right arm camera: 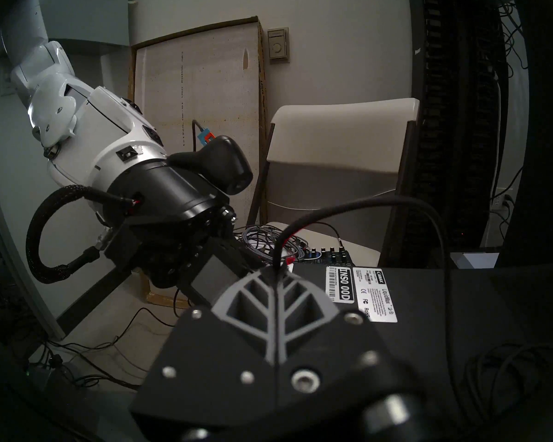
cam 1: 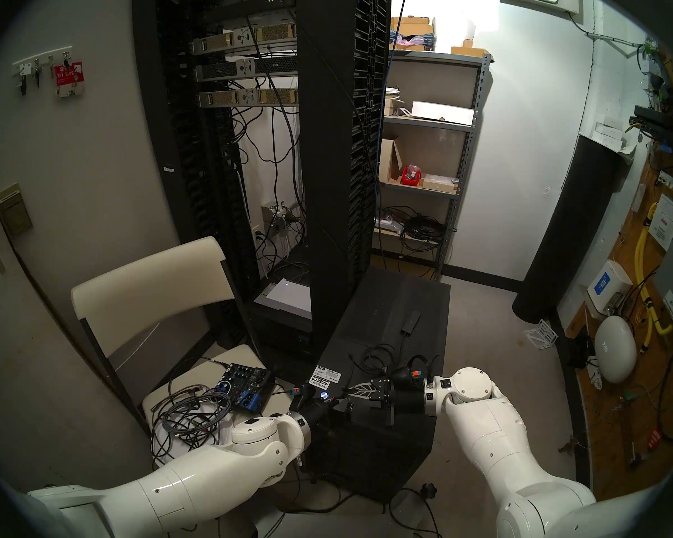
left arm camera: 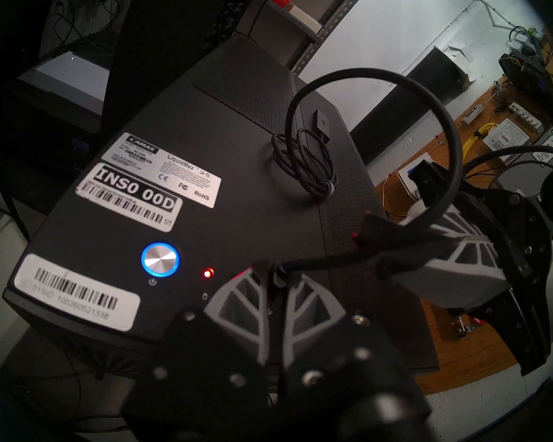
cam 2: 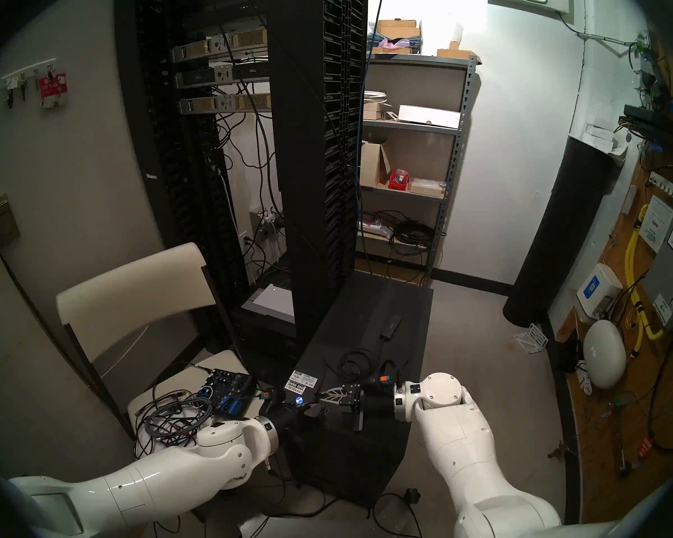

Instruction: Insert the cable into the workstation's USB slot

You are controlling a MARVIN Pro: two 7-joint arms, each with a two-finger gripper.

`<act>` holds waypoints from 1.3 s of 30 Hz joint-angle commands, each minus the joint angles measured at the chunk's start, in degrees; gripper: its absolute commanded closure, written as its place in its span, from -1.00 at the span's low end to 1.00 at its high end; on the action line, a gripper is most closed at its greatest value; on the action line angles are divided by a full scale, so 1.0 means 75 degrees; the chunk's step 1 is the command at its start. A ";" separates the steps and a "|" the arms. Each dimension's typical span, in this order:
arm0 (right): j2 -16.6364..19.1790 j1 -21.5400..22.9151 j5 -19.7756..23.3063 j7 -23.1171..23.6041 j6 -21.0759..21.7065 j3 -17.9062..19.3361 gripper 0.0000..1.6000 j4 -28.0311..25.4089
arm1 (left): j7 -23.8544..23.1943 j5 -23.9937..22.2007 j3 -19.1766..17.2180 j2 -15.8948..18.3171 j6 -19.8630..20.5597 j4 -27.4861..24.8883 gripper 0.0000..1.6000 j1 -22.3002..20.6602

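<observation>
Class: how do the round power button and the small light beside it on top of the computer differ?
The power button is a large silver disc ringed in blue; the light is a tiny red dot. The button has a power symbol below it; the light has a different small one. Both glow on the computer near its front edge.

I can't see the workstation (cam 1: 389, 323) USB slot in any view. The cable (left arm camera: 304, 164) plug end is buried between the left gripper (left arm camera: 276, 272) fingers.
</observation>
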 commanded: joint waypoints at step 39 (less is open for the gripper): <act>-0.0190 -0.0063 -0.0101 0.0159 0.0058 0.0209 1.00 -0.0373 | 0.0735 0.0847 0.0594 -0.0269 0.0110 0.0247 1.00 -0.0040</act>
